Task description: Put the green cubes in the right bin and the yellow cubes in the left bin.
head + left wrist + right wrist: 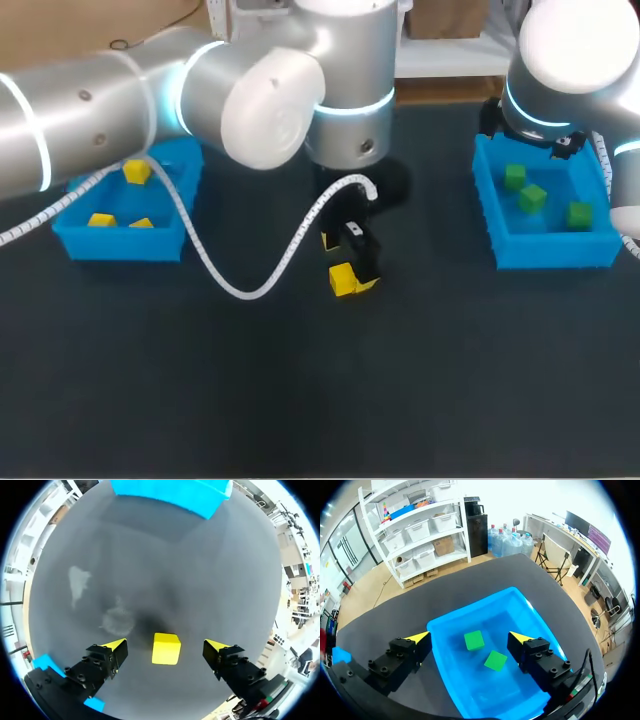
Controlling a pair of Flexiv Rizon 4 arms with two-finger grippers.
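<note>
Your left arm [200,90] was stretched over the table's middle, with the left gripper [166,646] pointing down. Its fingers stood wide either side of a yellow cube [343,279], touching neither face. Your right gripper [470,638] hung wide open above the right bin [485,612], where green cubes [474,640] lay.

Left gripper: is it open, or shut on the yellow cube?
Open. The left gripper has its fingers apart from the yellow cube between them; bare table shows on both sides.
</note>
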